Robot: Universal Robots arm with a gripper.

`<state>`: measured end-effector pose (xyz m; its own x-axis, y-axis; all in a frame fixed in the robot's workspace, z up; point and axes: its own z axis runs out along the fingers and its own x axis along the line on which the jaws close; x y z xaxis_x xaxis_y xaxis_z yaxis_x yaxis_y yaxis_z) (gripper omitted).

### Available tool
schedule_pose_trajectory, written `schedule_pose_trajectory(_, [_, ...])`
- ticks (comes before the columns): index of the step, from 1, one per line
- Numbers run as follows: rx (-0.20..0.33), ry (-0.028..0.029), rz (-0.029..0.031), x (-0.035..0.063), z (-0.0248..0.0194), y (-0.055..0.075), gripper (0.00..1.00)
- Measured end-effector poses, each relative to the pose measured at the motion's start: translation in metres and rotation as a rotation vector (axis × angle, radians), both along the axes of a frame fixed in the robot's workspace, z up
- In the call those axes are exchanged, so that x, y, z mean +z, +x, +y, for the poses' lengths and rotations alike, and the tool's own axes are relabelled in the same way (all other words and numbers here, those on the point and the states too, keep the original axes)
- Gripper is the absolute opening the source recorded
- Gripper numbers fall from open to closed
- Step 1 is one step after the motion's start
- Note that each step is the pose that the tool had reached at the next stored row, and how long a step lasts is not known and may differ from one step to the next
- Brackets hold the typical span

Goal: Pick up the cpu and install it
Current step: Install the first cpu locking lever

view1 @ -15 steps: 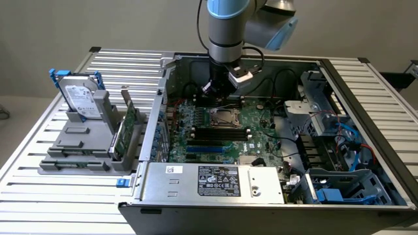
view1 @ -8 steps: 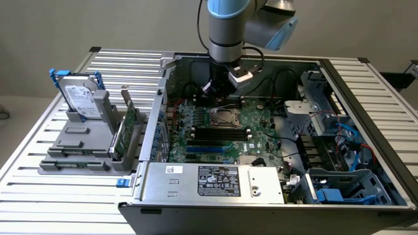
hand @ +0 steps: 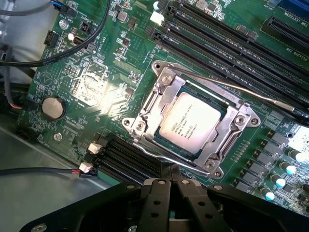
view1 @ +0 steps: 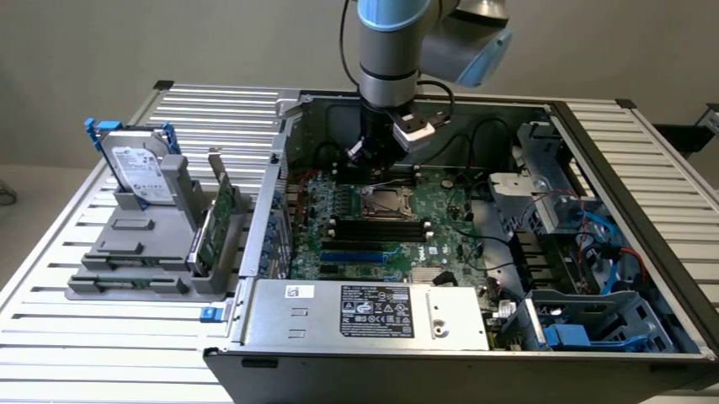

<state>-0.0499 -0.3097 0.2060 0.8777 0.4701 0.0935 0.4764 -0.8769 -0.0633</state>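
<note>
The cpu (hand: 190,126), a small square chip with a silvery top, lies flat in the motherboard socket (view1: 388,202) inside the open computer case. A metal frame (hand: 161,96) surrounds it, and a thin wire lever (hand: 251,94) runs along one side. My gripper (hand: 171,169) is shut with its black fingers pressed together and nothing between them. Its tip is at the edge of the socket frame, beside the chip. In the exterior view the gripper (view1: 376,168) hangs just over the motherboard (view1: 450,240), behind the socket.
A silver hard drive (view1: 144,172) with a blue bracket and a thin green card (view1: 214,223) stand in a grey holder at the exterior view's left. Black memory slots (hand: 231,53), black cables (hand: 29,171), the power supply (view1: 371,311) and a drive cage (view1: 561,219) crowd the case.
</note>
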Motion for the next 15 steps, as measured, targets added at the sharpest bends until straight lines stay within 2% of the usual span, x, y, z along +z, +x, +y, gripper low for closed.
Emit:
schedule_pose_trajectory(5, [-0.001, -0.0040, 0.0023, 0.0001, 0.0007, 0.000, 0.11])
schedule_pose_trajectory(10, [-0.007, -0.0031, 0.0023, 0.0016, 0.0017, 0.000, 0.11])
schedule_pose_trajectory(13, [-0.008, 0.0033, 0.0023, 0.0073, 0.0017, 0.000, 0.11])
schedule_pose_trajectory(15, [-0.008, 0.0189, 0.0023, 0.0141, 0.0017, -0.001, 0.11])
